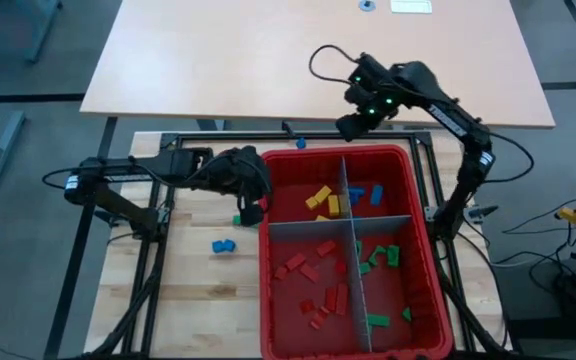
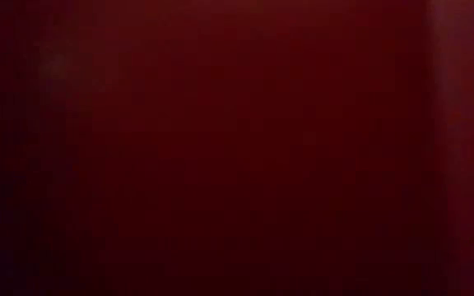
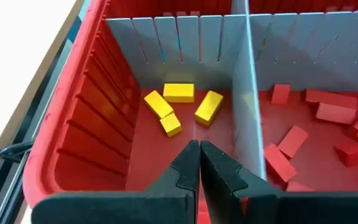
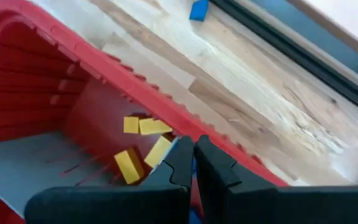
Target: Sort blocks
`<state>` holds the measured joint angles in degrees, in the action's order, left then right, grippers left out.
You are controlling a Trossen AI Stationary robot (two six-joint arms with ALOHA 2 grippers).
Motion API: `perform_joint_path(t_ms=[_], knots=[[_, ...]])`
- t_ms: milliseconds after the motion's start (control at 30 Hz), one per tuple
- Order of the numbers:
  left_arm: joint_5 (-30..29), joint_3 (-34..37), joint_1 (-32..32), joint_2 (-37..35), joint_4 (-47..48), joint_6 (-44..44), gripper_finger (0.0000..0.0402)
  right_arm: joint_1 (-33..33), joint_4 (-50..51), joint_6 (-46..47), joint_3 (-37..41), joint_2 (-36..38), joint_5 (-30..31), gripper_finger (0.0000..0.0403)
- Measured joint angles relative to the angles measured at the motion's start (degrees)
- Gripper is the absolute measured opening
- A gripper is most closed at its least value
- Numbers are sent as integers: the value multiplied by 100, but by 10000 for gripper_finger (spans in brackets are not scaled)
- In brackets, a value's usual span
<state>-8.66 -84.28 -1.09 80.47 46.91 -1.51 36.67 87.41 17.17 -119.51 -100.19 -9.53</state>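
Four yellow blocks (image 3: 179,92) are sitting in the red bin (image 1: 423,230); left gripper (image 3: 199,163) and right gripper (image 4: 190,163) hovering over it, fingers pinched closed, empty.

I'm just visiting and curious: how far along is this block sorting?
Mostly done: the red bin holds yellow blocks, blue blocks, red blocks and green blocks in separate compartments. In hand: left pincer at the bin's left rim, right pincer at its far rim, both shut; any load is unclear. Left: near blue block, far blue block and loose green block outside the bin.
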Motion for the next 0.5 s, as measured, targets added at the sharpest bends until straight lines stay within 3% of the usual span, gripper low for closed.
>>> perform_joint_path(t_ms=[200, 367, 500], knots=[[176, 144, -323, 0, -115, 228, 0, -194, -705, 629, 595, 807, 162, 0], [383, 163, -570, 0, -282, 310, 0, -655, -2257, 1318, 1836, 1474, 1, 0], [763, 163, -717, 0, -502, 464, 0, -911, -2853, 1696, 2742, 1898, -45, 0]])
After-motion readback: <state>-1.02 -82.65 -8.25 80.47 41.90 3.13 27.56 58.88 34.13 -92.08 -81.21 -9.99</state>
